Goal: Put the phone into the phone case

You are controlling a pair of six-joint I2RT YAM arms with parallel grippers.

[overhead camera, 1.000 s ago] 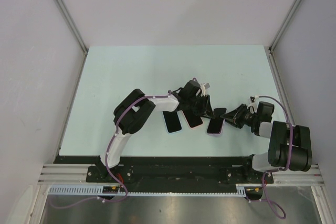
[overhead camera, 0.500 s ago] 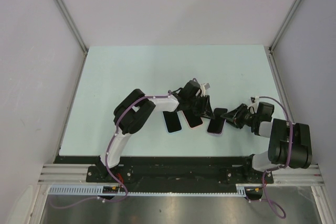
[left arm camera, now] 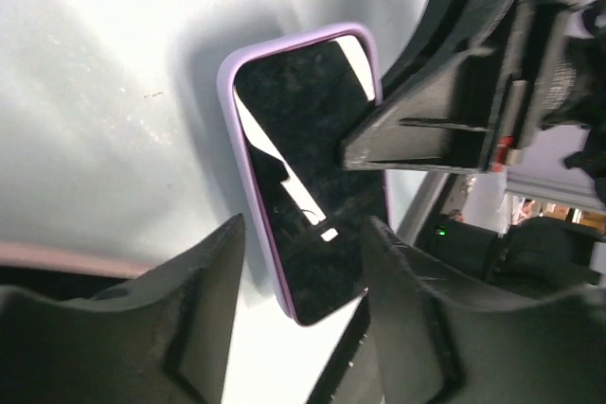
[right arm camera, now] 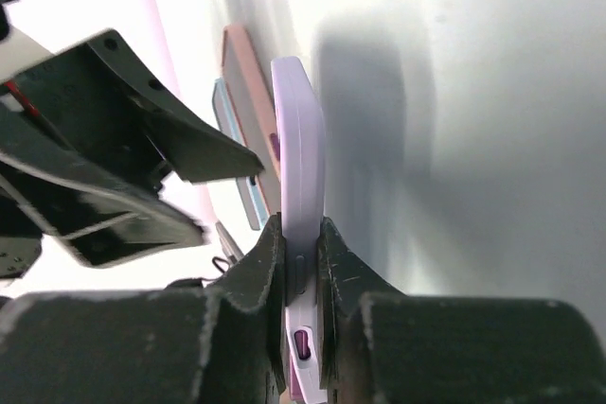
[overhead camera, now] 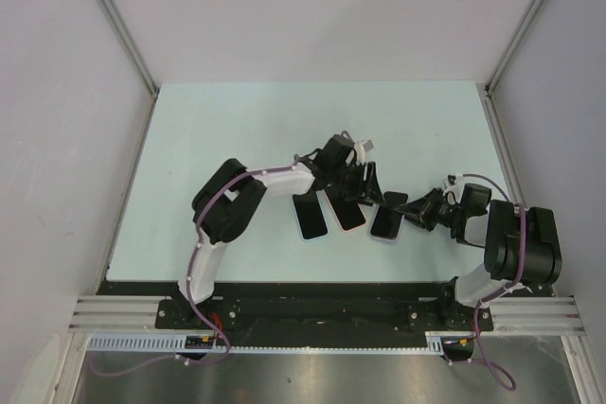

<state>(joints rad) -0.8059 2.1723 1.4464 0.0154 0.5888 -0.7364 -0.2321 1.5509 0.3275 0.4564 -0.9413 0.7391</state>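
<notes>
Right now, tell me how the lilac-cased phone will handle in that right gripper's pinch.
Probably stiff: the lilac-cased phone juts straight from the right gripper without sagging. Likely slippery on its glossy screen, which mirrors light. Pinched only at one long side, it may pivot if pushed.

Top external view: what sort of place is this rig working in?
Probably a lab test booth rather than a home or shop: a pale green table walled in by plain grey panels on aluminium posts, with a slotted cable duct running along the near edge.

phone right edge hidden behind right gripper; pink case mostly behind lilac case; left fingers blurred
</notes>
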